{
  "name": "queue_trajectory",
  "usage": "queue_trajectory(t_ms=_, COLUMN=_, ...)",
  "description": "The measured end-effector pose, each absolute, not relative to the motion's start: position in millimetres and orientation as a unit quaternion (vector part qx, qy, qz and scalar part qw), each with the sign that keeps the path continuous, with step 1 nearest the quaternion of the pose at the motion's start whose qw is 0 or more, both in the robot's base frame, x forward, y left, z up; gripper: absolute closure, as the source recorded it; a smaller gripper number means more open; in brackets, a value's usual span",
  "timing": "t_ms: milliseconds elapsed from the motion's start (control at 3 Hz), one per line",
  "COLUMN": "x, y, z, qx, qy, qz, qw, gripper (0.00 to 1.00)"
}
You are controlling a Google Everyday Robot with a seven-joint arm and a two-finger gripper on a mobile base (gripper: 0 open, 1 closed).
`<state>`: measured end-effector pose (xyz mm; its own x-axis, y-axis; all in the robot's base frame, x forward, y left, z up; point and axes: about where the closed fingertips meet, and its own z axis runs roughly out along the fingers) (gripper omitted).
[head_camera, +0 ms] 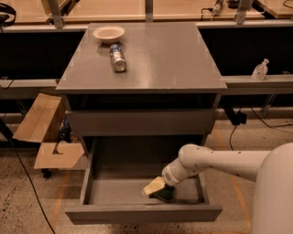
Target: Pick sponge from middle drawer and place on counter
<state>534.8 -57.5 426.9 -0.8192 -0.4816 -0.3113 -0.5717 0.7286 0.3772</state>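
On the counter (169, 59) a pale bowl (108, 33) sits at the back left, and a silver can (118, 57) lies on its side just in front of it, both well away from the front edge. Behind the cabinet run light wooden tables (114, 9). To the right a clear bottle (260, 70) stands on a low ledge. On the floor to the left an open cardboard box (43, 132) leans by the cabinet, beside a dark cable (23, 178).

Below the closed upper front (139, 122), the drawer (142, 214) is pulled out wide. The sponge (165, 195) lies on its floor, near the front wall and right of centre, showing as a dark green patch.

The white arm (215, 162) comes in from the right, crosses the drawer's right wall and bends down at the wrist. The cream gripper (152, 187) is low inside the drawer, right at the sponge's left edge and partly covering it. Whether the claw is apart or clamped on the sponge, I cannot tell.
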Motion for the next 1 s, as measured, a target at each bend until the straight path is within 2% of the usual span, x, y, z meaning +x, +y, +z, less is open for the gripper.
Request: queue_trajectory(t_ms=1000, x=560.6, y=-59.0, z=381.3, qx=-0.248, qy=0.95, qz=0.156, qw=0.108, gripper=0.0)
